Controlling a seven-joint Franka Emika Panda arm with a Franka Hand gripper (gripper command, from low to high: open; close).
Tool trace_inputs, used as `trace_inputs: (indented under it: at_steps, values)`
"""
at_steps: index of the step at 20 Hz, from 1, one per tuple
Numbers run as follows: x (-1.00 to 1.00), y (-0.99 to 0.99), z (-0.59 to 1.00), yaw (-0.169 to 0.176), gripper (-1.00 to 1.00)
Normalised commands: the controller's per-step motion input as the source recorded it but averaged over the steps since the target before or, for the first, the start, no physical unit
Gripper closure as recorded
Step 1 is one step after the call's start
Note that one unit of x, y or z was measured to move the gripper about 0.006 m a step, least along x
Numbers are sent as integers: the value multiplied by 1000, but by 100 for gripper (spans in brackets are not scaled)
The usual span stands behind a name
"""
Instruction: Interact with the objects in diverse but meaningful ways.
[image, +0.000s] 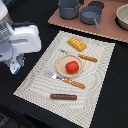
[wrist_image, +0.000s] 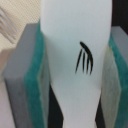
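Observation:
In the wrist view a small white bottle (wrist_image: 70, 35) with a black mark stands between my teal finger pads (wrist_image: 36, 80), and the gripper (wrist_image: 75, 75) is shut on it. The exterior view puts the gripper (image: 16, 66) over the black table, off the striped mat's edge on that view's left, with a bit of white and blue bottle (image: 18, 63) showing at its tip. A red tomato (image: 72, 66) rests on the round tan plate (image: 64, 61) mid-mat. The yellow-orange ridged block (image: 77, 43) lies behind the plate, and the brown sausage (image: 63, 96) near the mat's front.
An orange-handled fork (image: 82, 57) and knife (image: 70, 80) flank the plate on the striped mat (image: 100, 85). Two grey pots (image: 68, 8) (image: 91, 15) and a bowl (image: 123, 16) stand on a brown board (image: 112, 31) at the back.

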Motion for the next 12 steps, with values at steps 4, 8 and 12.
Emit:
trace_inputs:
  at_steps: [4, 8, 12]
  values:
    - [765, 301, 223, -47, 100]
    - [779, 371, 258, -44, 100]
    - [791, 415, 279, -49, 100]
